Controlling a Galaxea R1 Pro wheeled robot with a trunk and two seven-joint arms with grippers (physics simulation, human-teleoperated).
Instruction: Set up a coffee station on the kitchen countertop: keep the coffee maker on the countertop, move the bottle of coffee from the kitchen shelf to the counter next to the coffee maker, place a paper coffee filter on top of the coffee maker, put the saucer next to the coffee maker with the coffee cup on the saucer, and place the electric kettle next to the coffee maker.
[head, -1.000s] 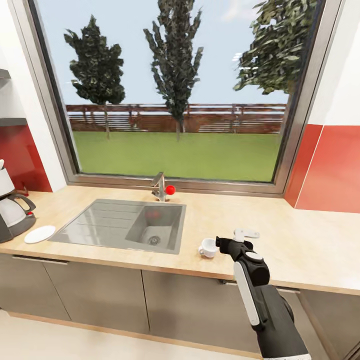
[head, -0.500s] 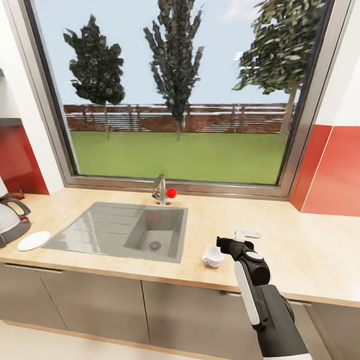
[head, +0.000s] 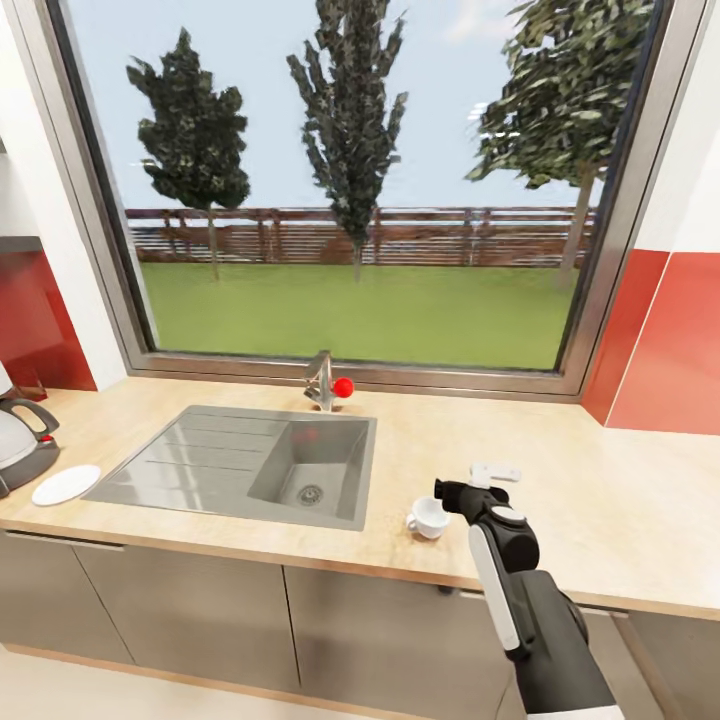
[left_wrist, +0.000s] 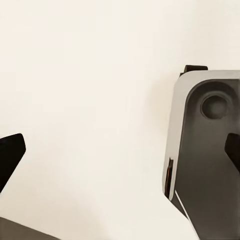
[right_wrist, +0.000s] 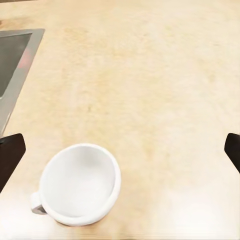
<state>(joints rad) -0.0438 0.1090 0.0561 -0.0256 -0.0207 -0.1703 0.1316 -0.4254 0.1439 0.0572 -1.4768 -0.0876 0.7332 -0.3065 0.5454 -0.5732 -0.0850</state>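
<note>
A white coffee cup (head: 428, 518) stands upright on the beige countertop (head: 600, 500), right of the sink and near the front edge. My right gripper (head: 468, 483) hovers just right of it, open. In the right wrist view the cup (right_wrist: 80, 184) lies empty between the spread fingertips (right_wrist: 10, 155), nearer to one of them and touching neither. A white saucer (head: 66, 484) lies far left on the counter. Beside it stands a white appliance with a black handle (head: 18, 440), cut off by the frame; kettle or coffee maker, I cannot tell. My left gripper (left_wrist: 120, 152) is open over pale floor.
A steel sink (head: 250, 465) with a tap and red knob (head: 330, 385) separates the cup from the saucer. A large window runs behind the counter, with red wall panels (head: 670, 350) at both ends. Part of my own grey base (left_wrist: 210, 160) appears in the left wrist view.
The camera has drawn nearer to the counter, so the whole picture has shifted. The cup now sits closer under my right gripper. The gripper stays open.
</note>
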